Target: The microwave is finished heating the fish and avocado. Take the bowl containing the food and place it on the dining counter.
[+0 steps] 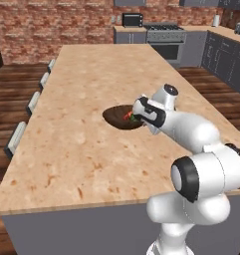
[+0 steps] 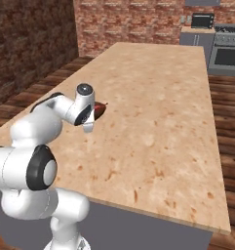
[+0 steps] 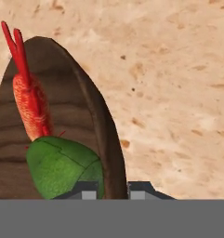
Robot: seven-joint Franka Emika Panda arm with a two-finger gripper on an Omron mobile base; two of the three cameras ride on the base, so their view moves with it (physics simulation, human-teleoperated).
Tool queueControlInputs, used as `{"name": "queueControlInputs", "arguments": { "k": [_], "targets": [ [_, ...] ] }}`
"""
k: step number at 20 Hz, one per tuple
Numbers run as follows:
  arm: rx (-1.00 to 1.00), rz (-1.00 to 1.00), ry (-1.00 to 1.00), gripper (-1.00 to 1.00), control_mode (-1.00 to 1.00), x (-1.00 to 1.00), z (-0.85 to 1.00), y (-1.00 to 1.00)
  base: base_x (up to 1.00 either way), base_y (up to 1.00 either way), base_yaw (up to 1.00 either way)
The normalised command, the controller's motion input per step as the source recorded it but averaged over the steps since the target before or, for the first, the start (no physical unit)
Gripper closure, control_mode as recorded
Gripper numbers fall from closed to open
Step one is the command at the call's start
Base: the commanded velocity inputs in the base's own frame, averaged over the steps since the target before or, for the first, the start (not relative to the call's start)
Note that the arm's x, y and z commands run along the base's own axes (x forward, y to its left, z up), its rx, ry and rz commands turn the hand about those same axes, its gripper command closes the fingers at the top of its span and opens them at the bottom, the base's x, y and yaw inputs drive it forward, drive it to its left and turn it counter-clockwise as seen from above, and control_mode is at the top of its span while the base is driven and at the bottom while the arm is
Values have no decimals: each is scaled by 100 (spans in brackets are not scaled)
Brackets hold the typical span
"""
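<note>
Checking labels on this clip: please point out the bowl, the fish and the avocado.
bowl (image 1: 116,118), left base view, on its dark inner floor.
fish (image 3: 32,104), hand view, on the orange body.
avocado (image 3: 62,165), hand view, on the middle of its green skin.

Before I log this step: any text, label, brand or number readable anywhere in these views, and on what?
None can be read.
The bowl, fish, avocado and dining counter carry no markings.
The black appliance and the range oven at the far wall are too small and blurred to show any label.
</note>
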Motion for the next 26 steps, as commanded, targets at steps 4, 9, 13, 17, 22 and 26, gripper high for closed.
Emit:
{"name": "queueControlInputs", "arguments": {
  "k": [4, 9, 13, 17, 22, 26],
  "targets": [
    [-5, 0, 3, 100, -100, 37, -35, 24, 0, 0, 0],
    [-6, 0, 2, 100, -100, 92, -61, 24, 0, 0, 0],
    [-1, 0, 5, 100, -100, 98, -46, 17, 0, 0, 0],
    [-7, 0, 3, 100, -100, 87, -48, 12, 0, 0, 0],
    [-12, 0, 2, 100, -100, 65, -51, 3, 0, 0, 0],
    [-13, 0, 0, 100, -100, 30, -41, 0, 0, 0, 0]
  ]
}}
